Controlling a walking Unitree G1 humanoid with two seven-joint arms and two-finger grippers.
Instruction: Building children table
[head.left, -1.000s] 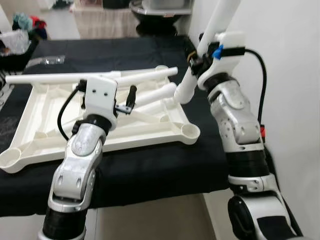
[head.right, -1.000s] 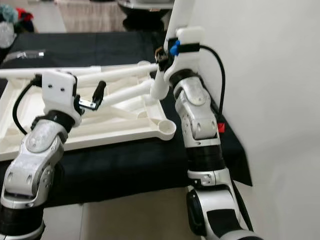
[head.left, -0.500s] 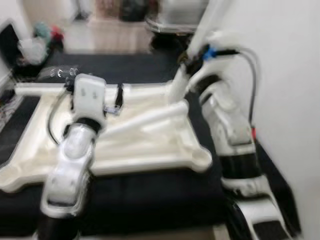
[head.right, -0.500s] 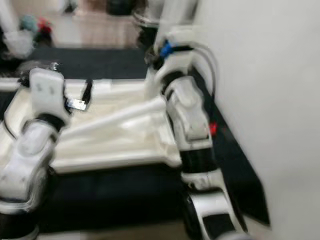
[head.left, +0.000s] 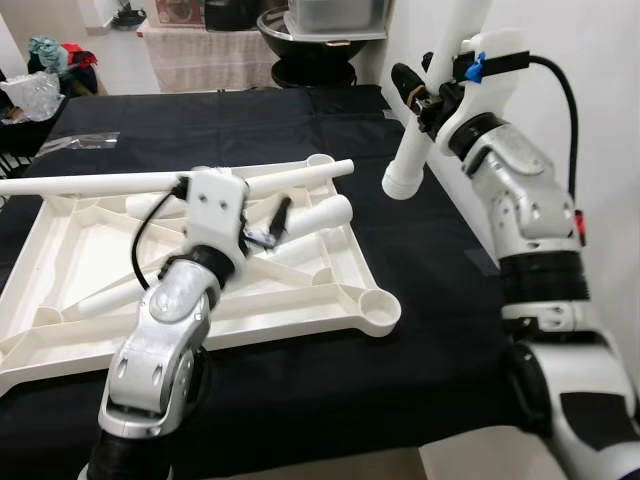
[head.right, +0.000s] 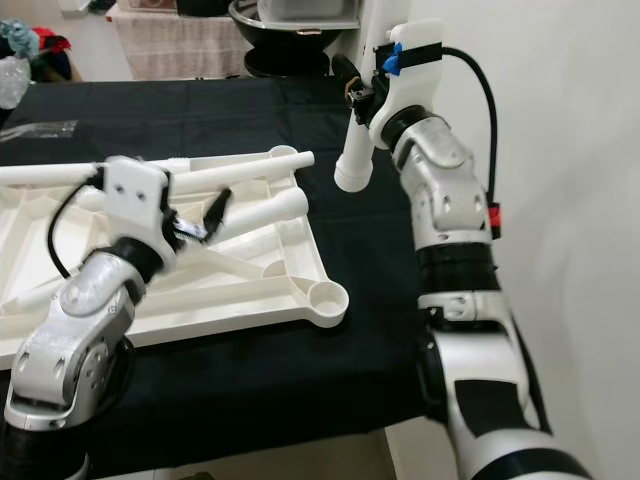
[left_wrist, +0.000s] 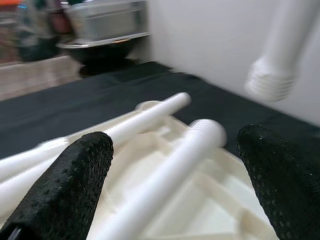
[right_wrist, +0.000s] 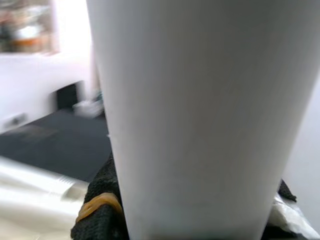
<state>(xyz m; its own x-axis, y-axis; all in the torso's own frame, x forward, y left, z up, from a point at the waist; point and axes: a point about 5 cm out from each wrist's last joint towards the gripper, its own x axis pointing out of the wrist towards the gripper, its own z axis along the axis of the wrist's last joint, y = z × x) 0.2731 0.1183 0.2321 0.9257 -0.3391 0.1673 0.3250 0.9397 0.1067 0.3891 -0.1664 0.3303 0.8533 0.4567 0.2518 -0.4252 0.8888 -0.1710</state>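
An upturned white tabletop (head.left: 60, 250) lies on the black-covered table. A long white leg (head.left: 120, 183) rests across its far rim, and a second leg (head.left: 318, 216) lies inside it. My left gripper (head.left: 273, 224) hovers open just over that second leg (left_wrist: 170, 165), fingers (left_wrist: 65, 185) spread wide with nothing between them. My right gripper (head.left: 428, 95) is shut on a third white leg (head.left: 420, 130), held nearly upright. Its threaded end (head.left: 403, 184) hangs above the black cloth, right of the tabletop. That leg (right_wrist: 200, 110) stands close before the right wrist camera.
A round corner socket (head.left: 378, 308) sits at the tabletop's near right corner. A white wall (head.left: 600, 60) stands close on the right. A metal basin (head.left: 320, 25) and a cloth-covered stand are behind the table. A bag (head.left: 30, 90) and a plastic packet (head.left: 82, 143) lie far left.
The camera shifted and blurred, then settled. My right gripper now holds its leg further right, away from the tabletop's rim. My left gripper stays over the lying leg.
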